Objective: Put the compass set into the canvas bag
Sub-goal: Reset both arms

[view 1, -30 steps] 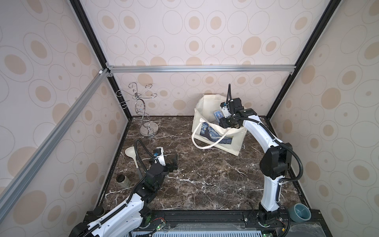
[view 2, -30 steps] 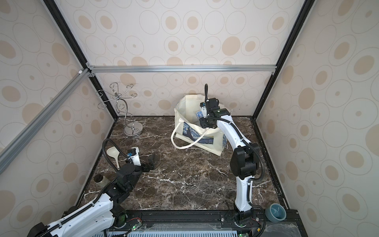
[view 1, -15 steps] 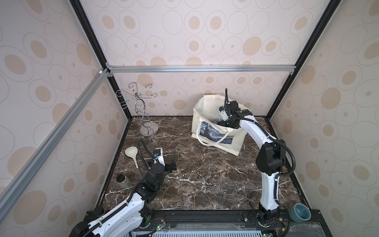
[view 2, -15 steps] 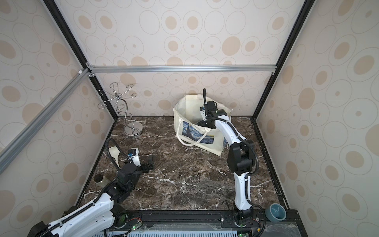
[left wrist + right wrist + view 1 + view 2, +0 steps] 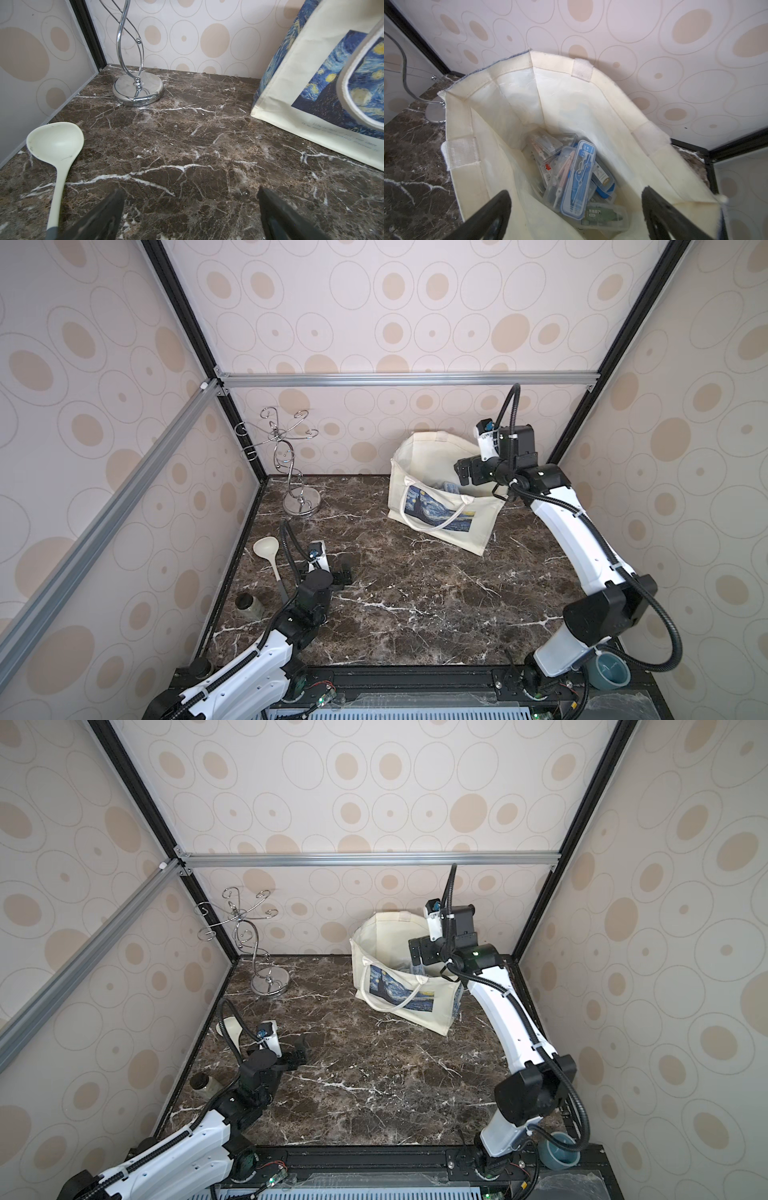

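Right gripper (image 5: 576, 192) hangs wide open and empty above the bag (image 5: 500, 87) because the compass set (image 5: 579, 178) lies inside; left gripper (image 5: 191, 193), equally open and empty, idles.

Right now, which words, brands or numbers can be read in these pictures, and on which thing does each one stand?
"M&G", as far as I can read it: on the blue-framed compass case lying on top inside the canvas bag. The word beside it is too blurred.
Small print under the painting on the bag's front: too blurred to read.
Labels on the green case and the dark blue case: too small to read.
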You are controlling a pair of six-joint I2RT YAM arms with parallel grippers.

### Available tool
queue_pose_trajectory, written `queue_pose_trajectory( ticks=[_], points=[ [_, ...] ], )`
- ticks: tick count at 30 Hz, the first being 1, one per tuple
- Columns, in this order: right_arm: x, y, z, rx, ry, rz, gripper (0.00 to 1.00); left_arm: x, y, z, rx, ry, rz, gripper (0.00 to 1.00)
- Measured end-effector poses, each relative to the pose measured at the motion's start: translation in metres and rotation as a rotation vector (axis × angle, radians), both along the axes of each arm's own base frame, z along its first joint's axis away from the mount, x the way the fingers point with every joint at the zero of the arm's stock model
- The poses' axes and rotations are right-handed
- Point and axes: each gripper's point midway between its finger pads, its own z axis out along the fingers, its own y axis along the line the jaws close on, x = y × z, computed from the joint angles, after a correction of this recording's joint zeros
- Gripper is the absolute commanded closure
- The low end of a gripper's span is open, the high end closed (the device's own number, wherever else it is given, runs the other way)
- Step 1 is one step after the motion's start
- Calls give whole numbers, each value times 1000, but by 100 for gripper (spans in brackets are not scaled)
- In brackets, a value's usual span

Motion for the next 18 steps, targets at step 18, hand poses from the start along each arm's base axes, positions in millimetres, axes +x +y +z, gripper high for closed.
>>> queue_pose_trajectory(
  ticks=[18],
  points=[
    [-112, -173, -34, -62, -75, -634, 0, 1, 36, 2, 99, 27, 96, 0]
  ],
)
